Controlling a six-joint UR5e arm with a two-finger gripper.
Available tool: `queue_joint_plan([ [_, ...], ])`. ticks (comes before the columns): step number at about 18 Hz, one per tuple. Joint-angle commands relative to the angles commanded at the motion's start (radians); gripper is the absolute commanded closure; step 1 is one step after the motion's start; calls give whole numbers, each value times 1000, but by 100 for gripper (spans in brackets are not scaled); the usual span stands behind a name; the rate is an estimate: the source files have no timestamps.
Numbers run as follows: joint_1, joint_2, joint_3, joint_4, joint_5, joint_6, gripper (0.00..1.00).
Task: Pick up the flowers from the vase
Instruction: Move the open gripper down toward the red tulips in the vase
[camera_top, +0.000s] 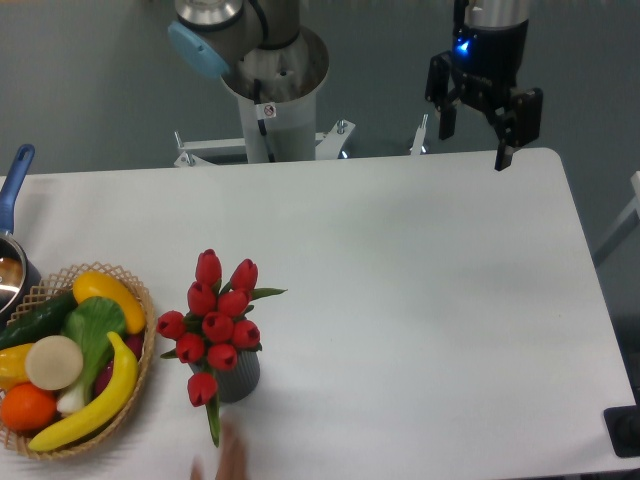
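White table (420, 300) w/ flowers (215, 325), grey backdrop.

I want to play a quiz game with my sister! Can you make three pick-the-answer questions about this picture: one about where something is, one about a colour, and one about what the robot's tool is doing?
1. Where are the flowers?
A. In the vase
B. In the basket
C. In the tool

2. What colour are the flower buds?
A. Yellow
B. Red
C. White

3. What is the tool doing?
A. Squeezing the flowers
B. Holding a banana
C. Hanging open, holding nothing

Answers:
1. A, the stems go down into the small dark grey vase beside the basket.
2. B, every bud in the bunch is red, with green leaves.
3. C, the fingers are spread apart with nothing between them, at the table's far edge, far from the flowers.
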Motion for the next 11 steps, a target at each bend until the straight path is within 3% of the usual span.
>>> queue_joint_plan([
  [4, -6, 0, -17, 37, -47, -17, 0],
  [7, -14, 14, -64, 86, -80, -167, 0],
  [11, -50, 23, -170, 274, -110, -363, 0],
])
